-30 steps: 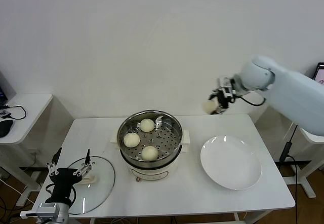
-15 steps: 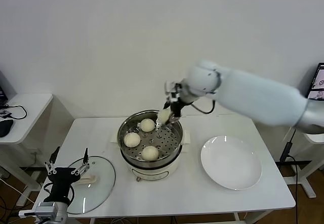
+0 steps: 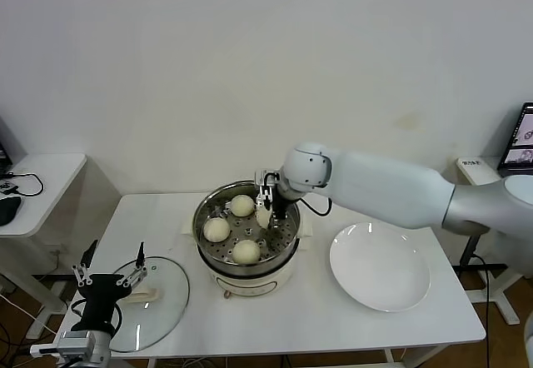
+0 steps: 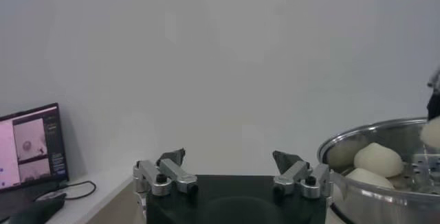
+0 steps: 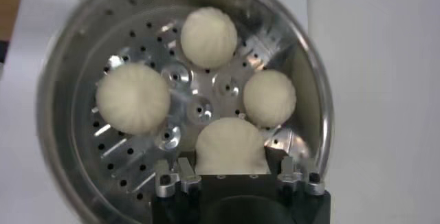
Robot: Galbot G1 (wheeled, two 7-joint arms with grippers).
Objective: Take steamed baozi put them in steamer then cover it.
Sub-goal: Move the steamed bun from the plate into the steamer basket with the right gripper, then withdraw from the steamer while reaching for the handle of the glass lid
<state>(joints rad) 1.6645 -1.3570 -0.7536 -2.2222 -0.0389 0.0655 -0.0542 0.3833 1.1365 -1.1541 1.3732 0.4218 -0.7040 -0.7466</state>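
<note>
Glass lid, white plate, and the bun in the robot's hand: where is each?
Glass lid [image 3: 162,297], head view, clear pane.
White plate [image 3: 380,266], head view, bare centre.
Held bun [image 5: 229,146], right wrist view, its top.

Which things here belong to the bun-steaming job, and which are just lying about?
Job: baozi, three lying in the steamer, a fourth held by the right gripper; cover beside the steamer.
Lying about: plate, laptop, side table.
</note>
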